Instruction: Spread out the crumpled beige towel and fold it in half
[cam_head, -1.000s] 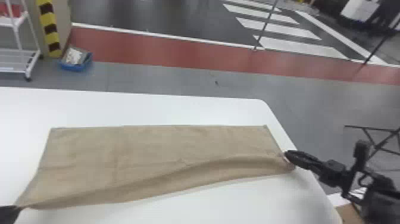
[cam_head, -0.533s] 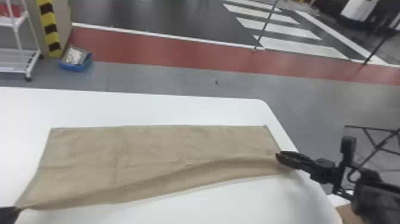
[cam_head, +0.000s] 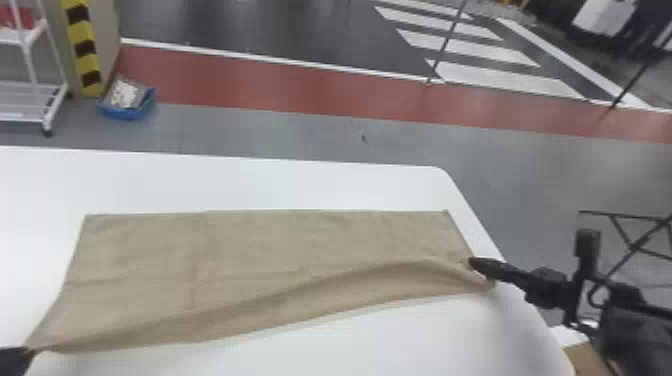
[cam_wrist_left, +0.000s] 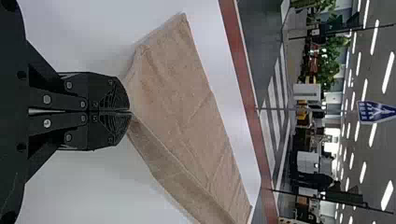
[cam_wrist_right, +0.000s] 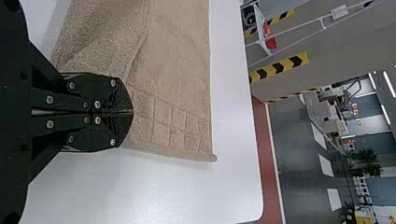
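Beige towel laid out long on white table, left gripper clamped on its near corner, right gripper closed at the other end.

Lower left corner of head view: left gripper (cam_head: 24, 354), fingers pressed together on the towel's near left corner, cloth drawn to a point there. Right side, below mid-height: right gripper (cam_head: 474, 262), fingers together, tips at the towel's right end; can't tell if cloth is pinched between them. Towel (cam_head: 260, 250) runs from lower left to right of center, wide strip. Near edge has a soft raised roll, slanting up toward the right; far part mostly flat, light creases, far edge nearly straight. White table (cam_head: 240, 185) under it, rounded far corner right of center.

Beyond: gray floor (cam_head: 300, 132). Upper left: white rack (cam_head: 53, 107), blue bin (cam_head: 129, 113) on floor, yellow-black striped post (cam_head: 85, 48). Farther: red floor band (cam_head: 300, 90) across, then white crosswalk stripes (cam_head: 467, 46), upper right.
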